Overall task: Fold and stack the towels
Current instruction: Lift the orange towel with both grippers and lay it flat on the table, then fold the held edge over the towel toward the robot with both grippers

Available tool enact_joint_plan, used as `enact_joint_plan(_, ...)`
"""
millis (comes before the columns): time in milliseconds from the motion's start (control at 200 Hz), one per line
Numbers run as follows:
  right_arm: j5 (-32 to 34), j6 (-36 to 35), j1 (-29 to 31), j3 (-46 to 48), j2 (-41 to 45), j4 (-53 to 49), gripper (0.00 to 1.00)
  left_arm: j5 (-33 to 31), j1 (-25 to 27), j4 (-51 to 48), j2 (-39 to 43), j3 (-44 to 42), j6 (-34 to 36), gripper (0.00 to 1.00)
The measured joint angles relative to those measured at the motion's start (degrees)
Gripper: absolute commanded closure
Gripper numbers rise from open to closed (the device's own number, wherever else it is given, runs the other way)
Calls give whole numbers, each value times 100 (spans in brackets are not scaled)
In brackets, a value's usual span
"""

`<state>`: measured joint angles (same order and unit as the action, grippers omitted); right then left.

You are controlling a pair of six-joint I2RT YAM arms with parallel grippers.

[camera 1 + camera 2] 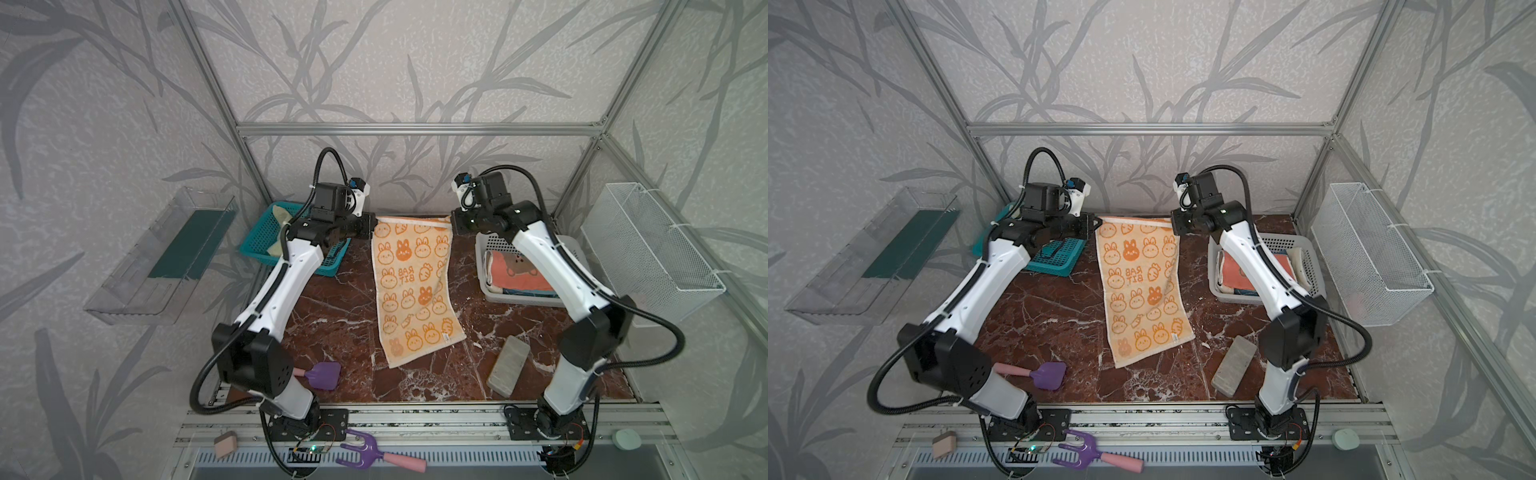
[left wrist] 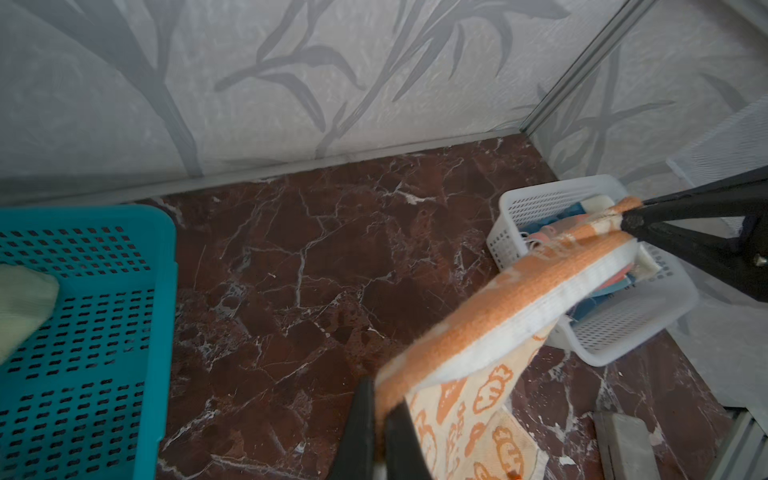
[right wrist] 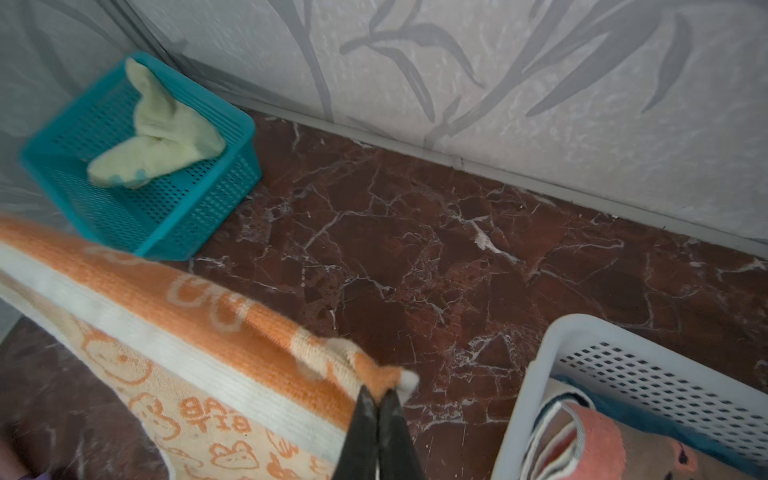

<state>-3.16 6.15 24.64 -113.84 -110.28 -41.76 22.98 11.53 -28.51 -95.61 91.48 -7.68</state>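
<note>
Towel [image 1: 415,291] runs long way toward me, near end on tabletop [image 1: 332,316]; I see left tool [image 1: 372,227] and right tool [image 1: 453,222] each pinching one far corner.

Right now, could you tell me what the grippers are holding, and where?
The orange rabbit towel: left gripper and right gripper each pinch one far corner.

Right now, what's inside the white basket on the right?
In the white basket a folded salmon bear towel lies on top, a blue towel edge showing under it. The right arm covers the far part; anything below the towels is hidden.
</note>
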Motion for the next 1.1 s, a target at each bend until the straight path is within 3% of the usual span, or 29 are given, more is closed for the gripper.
enact_joint_plan(115, 13, 0, -103, -1362, -1843, -83, 100, 92, -243, 616, -1233, 13, -92, 100)
enact_joint_plan(270, -149, 57, -219, -4664, -4426, -1097, 100, 122, -372, 903, -2365, 155, -111, 100)
enact_joint_plan(325, -208, 118, -247, -5416, -4903, -1458, 100, 142, -378, 964, -2490, 160, -114, 100)
enact_joint_plan(400, -293, 192, -289, -5556, -4996, -1821, 100, 177, -378, 1051, -2500, 160, -114, 100)
enact_joint_plan(465, -376, 267, -341, -4942, -4671, -1790, 100, 216, -356, 1193, -2457, 155, -120, 100)
enact_joint_plan(635, -664, 442, -413, -2109, -3158, -1128, 100, 334, -256, 1528, -1996, -494, -160, 100)
enact_joint_plan(920, -909, 590, -420, 442, -1340, -138, 100, 232, 81, 1893, -555, -2247, -398, 100)
enact_joint_plan(1100, -1145, 835, -448, 2212, -791, 522, 100, 26, 516, 2293, -352, -3370, -793, 100)
